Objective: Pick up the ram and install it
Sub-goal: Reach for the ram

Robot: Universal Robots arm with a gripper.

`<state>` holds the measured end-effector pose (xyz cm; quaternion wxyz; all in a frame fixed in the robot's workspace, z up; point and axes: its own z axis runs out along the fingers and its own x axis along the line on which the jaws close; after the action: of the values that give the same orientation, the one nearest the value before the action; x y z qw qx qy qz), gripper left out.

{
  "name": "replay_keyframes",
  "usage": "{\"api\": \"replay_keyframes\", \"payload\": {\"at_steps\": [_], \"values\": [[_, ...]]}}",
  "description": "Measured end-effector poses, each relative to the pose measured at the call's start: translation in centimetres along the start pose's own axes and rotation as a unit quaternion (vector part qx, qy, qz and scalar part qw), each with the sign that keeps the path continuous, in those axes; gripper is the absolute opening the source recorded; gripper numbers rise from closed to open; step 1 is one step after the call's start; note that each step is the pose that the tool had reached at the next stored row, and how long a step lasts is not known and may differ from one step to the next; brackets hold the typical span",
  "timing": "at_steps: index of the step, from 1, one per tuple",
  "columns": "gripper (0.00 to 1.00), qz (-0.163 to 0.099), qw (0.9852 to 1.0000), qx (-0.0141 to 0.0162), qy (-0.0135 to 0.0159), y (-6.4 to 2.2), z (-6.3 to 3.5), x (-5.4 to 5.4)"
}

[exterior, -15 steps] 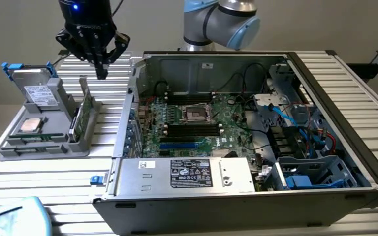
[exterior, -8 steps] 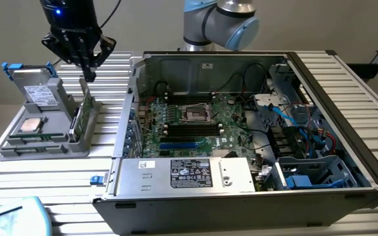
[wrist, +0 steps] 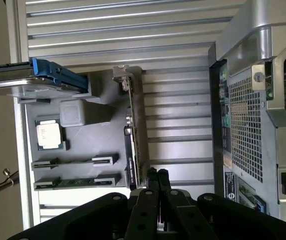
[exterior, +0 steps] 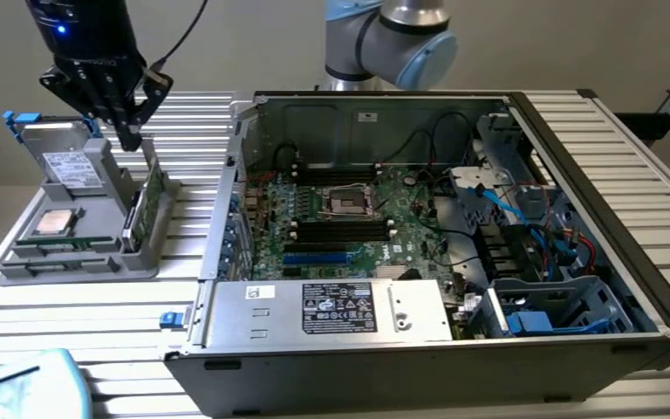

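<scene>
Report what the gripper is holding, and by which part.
Nothing appears held: the gripper sits high above the parts fixture, and the ram stands in its grey holder.

A robotics lab is indicated by an opened computer case (exterior: 370,384), with a parts fixture (exterior: 79,272) set beside it.

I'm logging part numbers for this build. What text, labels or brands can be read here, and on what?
No text here can be read.
Power supply label: print too small.
Drive label: blurred.
Processor marking: blurred.
Case sticker: blurred.
</scene>
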<state>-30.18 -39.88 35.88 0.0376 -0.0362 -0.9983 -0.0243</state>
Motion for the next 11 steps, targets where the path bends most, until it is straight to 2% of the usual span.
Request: {"api": "replay_keyframes", "payload": {"at_steps": [11], "values": [[0.1,-0.002,1.0,0.0002,0.0001,-0.45,2.33,4.6]]}}
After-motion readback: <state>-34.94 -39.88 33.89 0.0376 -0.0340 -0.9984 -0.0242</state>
